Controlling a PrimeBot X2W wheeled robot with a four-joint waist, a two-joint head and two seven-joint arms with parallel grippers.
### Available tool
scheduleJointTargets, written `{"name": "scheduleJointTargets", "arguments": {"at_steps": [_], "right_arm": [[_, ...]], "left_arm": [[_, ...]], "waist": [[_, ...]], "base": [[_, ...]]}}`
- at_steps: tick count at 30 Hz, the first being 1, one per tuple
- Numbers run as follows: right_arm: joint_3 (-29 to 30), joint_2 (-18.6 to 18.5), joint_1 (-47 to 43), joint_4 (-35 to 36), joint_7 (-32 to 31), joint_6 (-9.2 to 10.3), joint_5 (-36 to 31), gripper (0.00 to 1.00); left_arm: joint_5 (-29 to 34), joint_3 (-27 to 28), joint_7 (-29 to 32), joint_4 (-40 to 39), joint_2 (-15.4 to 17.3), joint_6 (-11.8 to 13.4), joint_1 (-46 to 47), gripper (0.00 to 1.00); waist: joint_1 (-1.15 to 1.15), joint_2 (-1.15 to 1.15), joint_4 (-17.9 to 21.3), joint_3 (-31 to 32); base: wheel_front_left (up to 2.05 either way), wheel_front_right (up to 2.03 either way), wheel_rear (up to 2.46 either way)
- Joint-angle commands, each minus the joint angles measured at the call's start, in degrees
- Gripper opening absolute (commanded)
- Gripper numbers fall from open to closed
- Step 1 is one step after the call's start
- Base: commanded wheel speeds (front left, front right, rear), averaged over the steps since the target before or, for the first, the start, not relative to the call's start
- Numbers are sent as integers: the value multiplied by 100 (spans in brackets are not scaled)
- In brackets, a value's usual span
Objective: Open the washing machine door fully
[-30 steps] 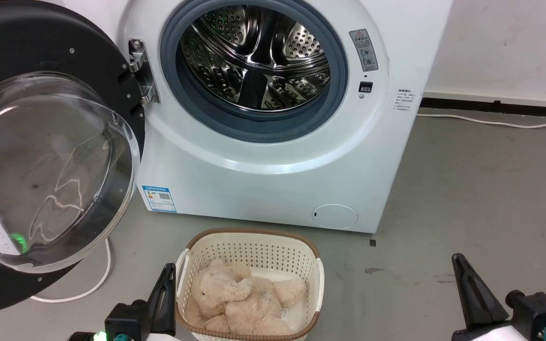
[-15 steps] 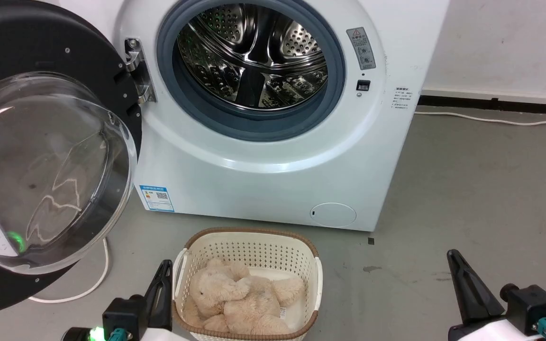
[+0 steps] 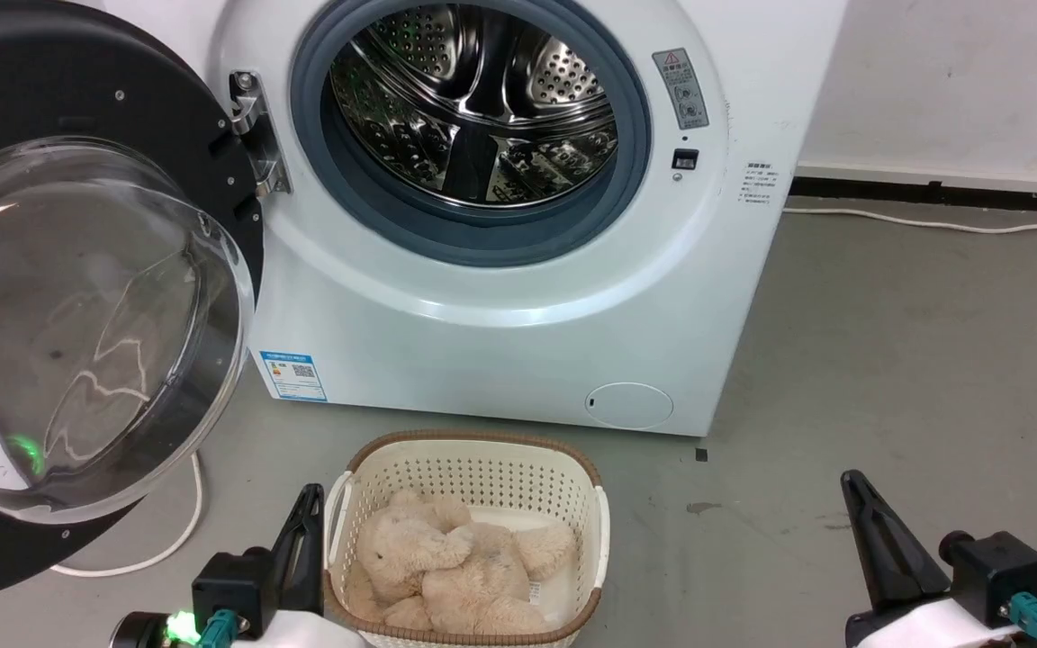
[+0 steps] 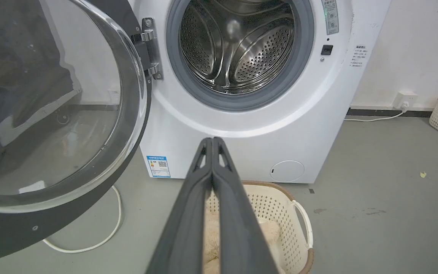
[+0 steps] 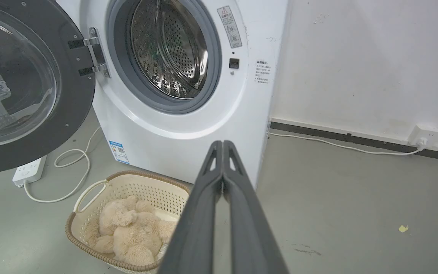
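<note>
Washing machine door [image 3: 77,315] stands wide open, left of drum opening [image 3: 473,117], on metal hinge [image 3: 253,135] of white washing machine [image 3: 500,342]. Glossy black ring, bulging clear glass bowl at ctr, reflections. Left gripper [image 4: 212,140] + right gripper [image 5: 222,144]: fingers pressed together, well apart from door.

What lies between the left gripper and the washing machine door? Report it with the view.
Head view: a white cable loops on the floor between the left gripper and the washing machine door; nothing else.
</note>
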State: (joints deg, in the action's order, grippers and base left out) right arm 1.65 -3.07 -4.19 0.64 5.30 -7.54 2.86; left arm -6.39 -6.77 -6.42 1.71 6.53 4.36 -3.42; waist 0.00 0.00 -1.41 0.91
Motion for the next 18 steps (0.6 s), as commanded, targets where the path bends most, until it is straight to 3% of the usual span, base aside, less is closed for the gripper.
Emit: {"name": "scheduleJointTargets", "arguments": {"at_steps": [1,18], "right_arm": [[-12,11,106,-15,-35,3,-58,0],[-67,14,217,-32,-210,4,-139,0]], "left_arm": [[74,46,51,-33,-24,-33,102,0],[274,270,260,-82,-145,-176,187,0]], "waist": [[0,0,5,-3],[0,0,53,-34]], "base": [[0,0,0],[0,0,0]]}}
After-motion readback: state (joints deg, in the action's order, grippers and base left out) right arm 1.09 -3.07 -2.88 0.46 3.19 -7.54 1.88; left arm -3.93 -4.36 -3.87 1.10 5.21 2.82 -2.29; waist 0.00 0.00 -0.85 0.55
